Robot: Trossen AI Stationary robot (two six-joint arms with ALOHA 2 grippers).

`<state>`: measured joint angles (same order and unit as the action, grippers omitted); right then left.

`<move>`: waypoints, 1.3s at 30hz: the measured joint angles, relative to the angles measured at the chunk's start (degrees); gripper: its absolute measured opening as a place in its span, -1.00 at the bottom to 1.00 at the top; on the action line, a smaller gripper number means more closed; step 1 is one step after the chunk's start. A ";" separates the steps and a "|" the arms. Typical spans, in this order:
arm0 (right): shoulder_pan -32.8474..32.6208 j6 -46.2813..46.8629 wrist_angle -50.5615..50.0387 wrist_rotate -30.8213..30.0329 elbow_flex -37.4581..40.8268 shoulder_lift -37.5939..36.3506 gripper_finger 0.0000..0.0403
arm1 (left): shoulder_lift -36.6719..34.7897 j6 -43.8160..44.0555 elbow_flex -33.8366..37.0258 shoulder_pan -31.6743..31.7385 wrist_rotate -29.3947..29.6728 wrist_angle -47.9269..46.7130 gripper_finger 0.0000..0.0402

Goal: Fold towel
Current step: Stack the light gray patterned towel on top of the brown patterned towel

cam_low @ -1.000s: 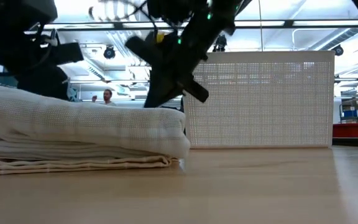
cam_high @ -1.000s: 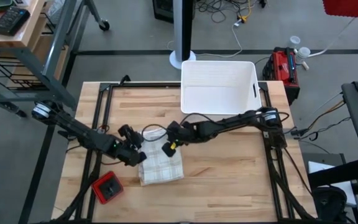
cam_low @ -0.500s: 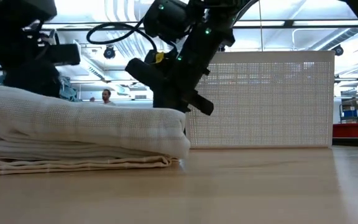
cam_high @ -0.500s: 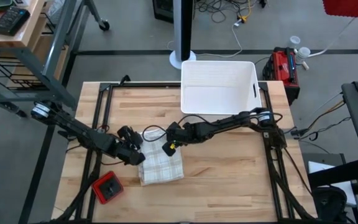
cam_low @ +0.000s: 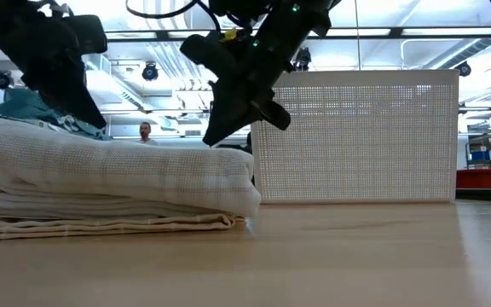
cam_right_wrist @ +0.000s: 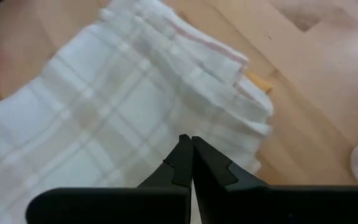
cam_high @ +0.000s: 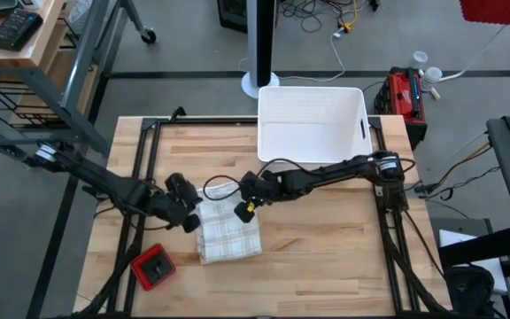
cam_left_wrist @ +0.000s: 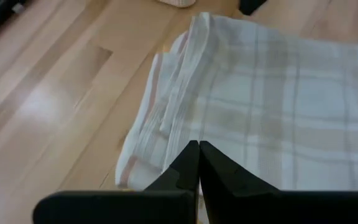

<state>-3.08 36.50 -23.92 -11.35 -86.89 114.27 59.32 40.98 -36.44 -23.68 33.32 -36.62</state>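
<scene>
The checked white towel (cam_high: 229,235) lies folded in several layers on the wooden table (cam_high: 326,257); in the low view it is a flat stack (cam_low: 109,183). My left gripper (cam_high: 191,218) is shut and hangs above the towel's left edge (cam_left_wrist: 166,118), clear of it in the low view (cam_low: 79,102). My right gripper (cam_high: 242,211) is shut too, slanting down just above the towel's far right corner (cam_right_wrist: 241,93), its tip close over the top layer (cam_low: 207,141).
A white bin (cam_high: 312,124) stands at the table's far edge, and its perforated wall (cam_low: 356,136) rises behind the towel. A red block (cam_high: 153,268) lies near the front left corner. Bare wood spreads to the right of the towel. A person (cam_low: 146,130) stands far off in the room.
My left gripper has risen off the towel's left side and tipped a little, staying shut. My right gripper dipped to the towel's far edge and came up again, ending about where it began. The towel has kept still.
</scene>
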 joint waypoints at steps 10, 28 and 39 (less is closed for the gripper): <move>-0.60 -2.76 0.00 2.68 0.00 -0.71 -1.00 | -4.92 0.51 2.80 5.55 -6.53 1.30 -0.79; -1.69 -3.48 0.01 2.86 0.00 -0.71 -1.00 | 5.17 -9.85 9.41 8.51 -14.44 15.15 -0.30; -1.91 -3.78 0.13 2.80 0.00 -0.71 -1.00 | 4.54 -8.99 7.76 8.59 -12.35 13.56 -0.86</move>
<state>-4.99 32.71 -23.79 -8.55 -86.89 113.56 63.86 31.99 -28.68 -15.09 20.97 -23.06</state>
